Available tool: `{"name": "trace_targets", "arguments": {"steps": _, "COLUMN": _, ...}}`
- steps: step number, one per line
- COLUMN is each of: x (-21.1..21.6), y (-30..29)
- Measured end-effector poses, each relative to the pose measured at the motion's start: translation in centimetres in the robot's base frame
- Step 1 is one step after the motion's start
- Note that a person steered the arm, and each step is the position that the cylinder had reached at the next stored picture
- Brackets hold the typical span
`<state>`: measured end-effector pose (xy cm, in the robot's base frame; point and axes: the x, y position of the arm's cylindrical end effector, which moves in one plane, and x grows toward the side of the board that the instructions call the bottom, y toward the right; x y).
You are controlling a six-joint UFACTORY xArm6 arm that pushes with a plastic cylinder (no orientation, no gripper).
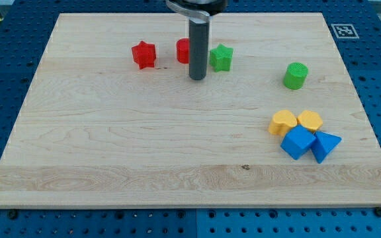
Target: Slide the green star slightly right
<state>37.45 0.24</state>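
The green star [221, 57] lies on the wooden board [111, 145] near the view's top, a little right of centre. My tip [197, 78] rests on the board just left of and slightly below the star, a small gap apart. The rod stands upright and hides the right part of a red cylinder.
A red star [143, 55] lies left of the rod. A green cylinder [296, 75] stands to the right. Two yellow blocks [283, 122] [309, 120], a blue cube [297, 142] and a blue triangular block [325, 145] cluster at the lower right.
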Motion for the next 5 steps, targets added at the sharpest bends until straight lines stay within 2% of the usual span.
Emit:
{"name": "trace_targets", "arguments": {"steps": 1, "x": -1.5, "y": 0.4}}
{"name": "trace_targets", "arguments": {"steps": 4, "x": -2.6, "y": 11.7}}
{"name": "trace_targets", "arguments": {"steps": 5, "x": -2.6, "y": 9.8}}
